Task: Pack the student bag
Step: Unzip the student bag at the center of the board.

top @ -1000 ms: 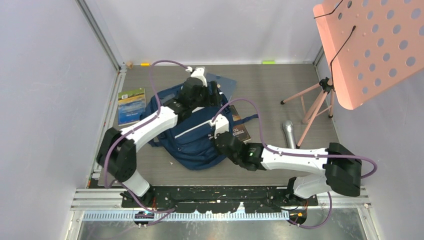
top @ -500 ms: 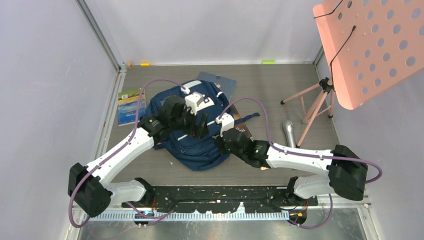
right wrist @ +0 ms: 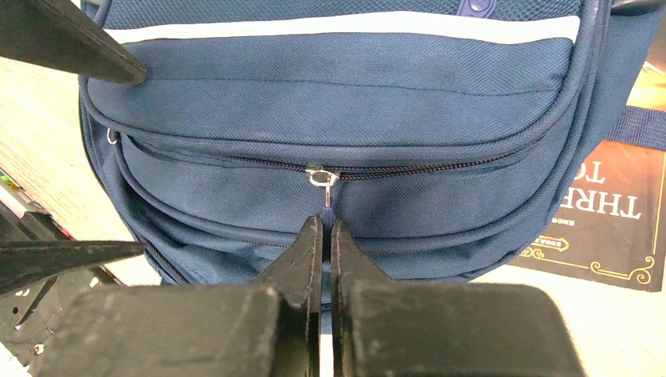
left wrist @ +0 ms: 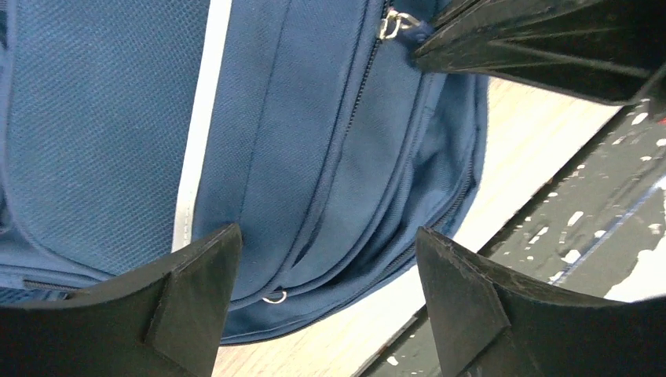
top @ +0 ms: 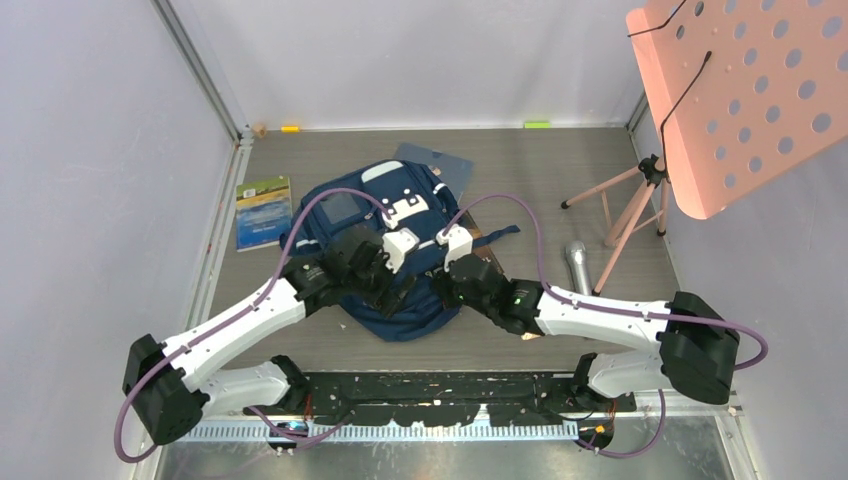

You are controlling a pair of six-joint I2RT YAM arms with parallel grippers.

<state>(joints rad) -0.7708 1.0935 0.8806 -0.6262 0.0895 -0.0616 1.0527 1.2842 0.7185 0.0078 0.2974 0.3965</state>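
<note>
Student bag (top: 345, 212) lies flat mid-table (top: 560, 180), long axis near–far. Right hand (right wrist: 326, 228) clenched on the zip pull (right wrist: 326, 206), prob. just its blue tab. Zip (right wrist: 408, 170) runs left–right across bag's near end. Left hand (left wrist: 327, 234) released, hovering just left of it. Book (right wrist: 620, 228) against bag's right side, second book (top: 263, 212) far left

The left arm (top: 240, 325) and right arm (top: 590, 312) meet over the near end of the student bag (top: 345, 210), blocking approach there. A blue-grey folder lies behind it. A music stand's tripod (top: 651, 165) and microphone (top: 577, 262) hem the right; a book (top: 263, 212) sits left.
</note>
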